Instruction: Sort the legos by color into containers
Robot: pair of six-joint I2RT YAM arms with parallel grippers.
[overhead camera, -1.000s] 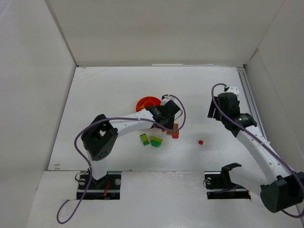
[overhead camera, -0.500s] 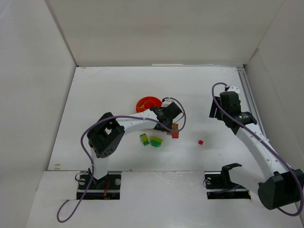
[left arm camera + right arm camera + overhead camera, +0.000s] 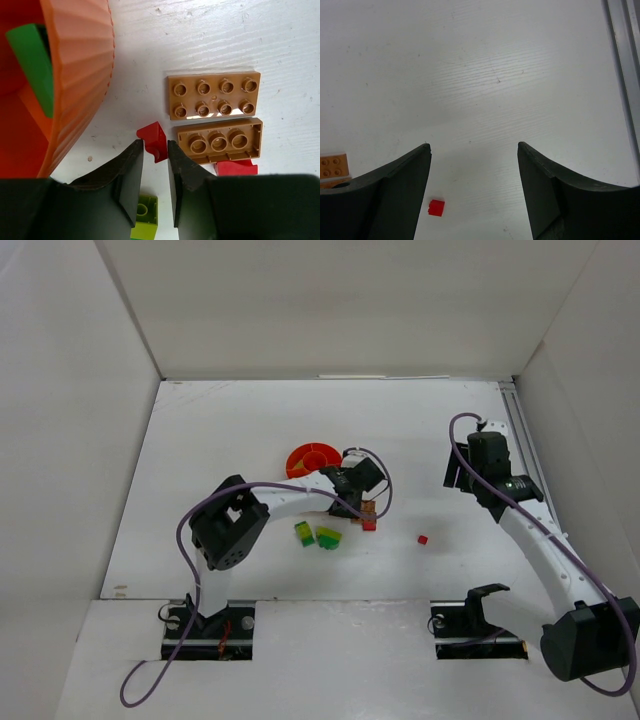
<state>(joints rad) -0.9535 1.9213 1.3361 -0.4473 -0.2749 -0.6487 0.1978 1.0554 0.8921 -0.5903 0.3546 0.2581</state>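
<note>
White table (image 3: 230, 440) stood boxed by plain walls (image 3: 330, 310) on three sides, with a metal rail (image 3: 522, 440) along its 3 o'clock edge. Wide open board lay toward 12 and 9 o'clock. The orange dish (image 3: 311, 458) sat near the centre, a green brick (image 3: 35, 60) leaning inside one section.

At 4 o'clock from the dish, close to its ribbed wall, the left gripper (image 3: 156, 150) pinched a small red brick (image 3: 154, 141) at its fingertips. Two tan plates (image 3: 214, 95) lay just beside it, one flipped studs-down. A lime brick (image 3: 144, 212) showed below the fingers.

Two yellow-and-green bricks (image 3: 316, 535) lay at 7 o'clock from the gripper, well clear of the table's near edge. A lone red brick (image 3: 422, 539) rested apart at 4 o'clock from the plates. The right gripper (image 3: 474, 146) hovered at 1 o'clock from it, jaws spread wide, the rail close on its 3 o'clock side.
</note>
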